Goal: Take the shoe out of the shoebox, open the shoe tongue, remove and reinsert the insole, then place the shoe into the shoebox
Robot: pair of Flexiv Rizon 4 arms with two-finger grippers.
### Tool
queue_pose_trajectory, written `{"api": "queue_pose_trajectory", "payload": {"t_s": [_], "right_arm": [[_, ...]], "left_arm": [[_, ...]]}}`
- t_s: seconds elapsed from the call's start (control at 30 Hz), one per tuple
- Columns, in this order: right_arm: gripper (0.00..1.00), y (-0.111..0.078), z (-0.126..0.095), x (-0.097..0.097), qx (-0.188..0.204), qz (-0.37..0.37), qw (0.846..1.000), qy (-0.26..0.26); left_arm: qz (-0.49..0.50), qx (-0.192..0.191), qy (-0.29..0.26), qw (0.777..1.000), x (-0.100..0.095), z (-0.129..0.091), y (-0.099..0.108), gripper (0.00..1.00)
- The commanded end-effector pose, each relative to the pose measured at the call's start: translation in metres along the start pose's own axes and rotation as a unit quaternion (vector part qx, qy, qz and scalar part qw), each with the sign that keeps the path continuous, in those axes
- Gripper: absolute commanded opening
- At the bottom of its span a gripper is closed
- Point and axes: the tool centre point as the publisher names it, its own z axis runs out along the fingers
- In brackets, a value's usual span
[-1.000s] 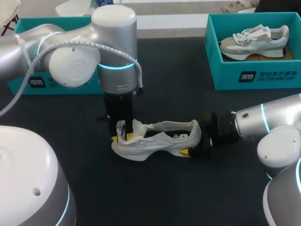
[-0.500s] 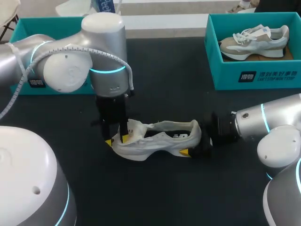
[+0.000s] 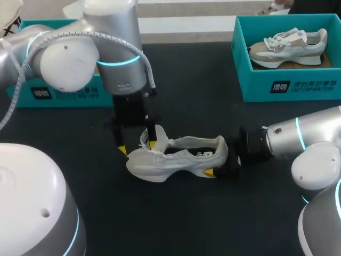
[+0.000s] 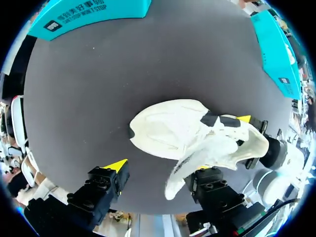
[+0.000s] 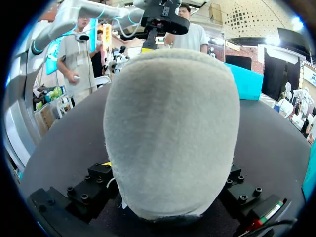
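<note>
A white shoe stands upright on the black table, toe to the left. Its tongue stands pulled up from the opening. My left gripper hangs over the toe end, open, with one finger on each side of the forefoot. In the left wrist view the shoe lies under that gripper, and the loose tongue droops against one finger without being pinched. My right gripper is shut on the heel. The grey heel sits between its fingers.
A teal shoebox at the back right holds a beige shoe. A second teal shoebox stands at the back left, partly hidden by my left arm. Bare black table lies in front of the white shoe.
My left gripper has opened and let go of the tongue, shifting a little left and rising. The tongue now stands up. The right arm and the shoe have stayed put.
</note>
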Motion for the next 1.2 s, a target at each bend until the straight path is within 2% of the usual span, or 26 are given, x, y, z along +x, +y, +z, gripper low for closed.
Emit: {"api": "queue_pose_trajectory", "payload": {"t_s": [0.03,0.17,0.2,0.3,0.33,0.37,0.43,0.5,0.53,0.57,0.67,0.77,0.9,0.97,1.0,1.07,1.1,1.2], "right_arm": [[0.00,-0.003,0.010,0.001,0.001,0.000,1.000,-0.001],[0.00,-0.003,0.010,0.001,0.001,0.000,1.000,-0.001],[0.00,-0.003,0.010,0.001,0.001,0.000,1.000,-0.001],[0.00,-0.003,0.010,0.001,0.001,0.000,1.000,-0.001],[0.00,-0.003,0.010,0.001,0.001,0.000,1.000,-0.001],[0.00,-0.003,0.010,0.001,0.001,0.000,1.000,-0.001],[0.00,-0.003,0.010,0.001,0.001,0.000,1.000,-0.001],[0.00,-0.003,0.010,0.001,0.001,0.000,1.000,-0.001],[0.00,-0.003,0.010,0.001,0.001,0.000,1.000,-0.001],[0.00,-0.003,0.010,0.001,0.001,0.000,1.000,-0.001],[0.00,-0.003,0.010,0.001,0.001,0.000,1.000,-0.001],[0.00,-0.003,0.010,0.001,0.001,0.000,1.000,-0.001],[0.00,-0.003,0.010,0.001,0.001,0.000,1.000,-0.001],[0.00,-0.003,0.010,0.001,0.001,0.000,1.000,-0.001],[0.00,-0.003,0.010,0.001,0.001,0.000,1.000,-0.001],[0.00,-0.003,0.010,0.001,0.001,0.000,1.000,-0.001],[0.00,-0.003,0.010,0.001,0.001,0.000,1.000,-0.001],[0.00,-0.003,0.010,0.001,0.001,0.000,1.000,-0.001]], "left_arm": [[0.034,0.013,-0.002,0.999,0.000,-0.026,0.006,1.00],[0.100,0.028,-0.001,0.995,0.009,-0.047,0.003,1.00],[0.126,0.022,-0.004,0.992,0.012,-0.052,0.002,1.00],[0.234,0.019,-0.036,0.971,0.017,-0.061,-0.004,1.00],[0.250,0.037,-0.039,0.967,0.019,-0.063,-0.008,1.00],[0.295,0.059,-0.062,0.952,0.022,-0.065,-0.011,1.00],[0.383,0.056,-0.057,0.920,0.025,-0.069,-0.015,1.00],[0.472,0.073,-0.083,0.875,0.027,-0.072,-0.018,1.00],[0.499,0.072,-0.089,0.859,0.029,-0.074,-0.020,1.00],[0.561,0.076,-0.095,0.819,0.033,-0.074,-0.020,1.00],[0.636,0.096,-0.085,0.761,0.037,-0.081,-0.019,1.00],[0.679,0.100,-0.070,0.724,0.051,-0.091,-0.025,1.00],[0.739,0.101,-0.048,0.664,0.070,-0.095,-0.030,1.00],[0.754,0.109,-0.045,0.647,0.079,-0.095,-0.029,1.00],[0.765,0.110,-0.042,0.633,0.087,-0.095,-0.027,0.93],[0.786,0.108,-0.023,0.609,0.095,-0.095,-0.025,0.35],[0.793,0.107,-0.015,0.599,0.099,-0.095,-0.024,0.00],[0.808,0.106,0.003,0.580,0.109,-0.092,-0.024,0.00]]}}
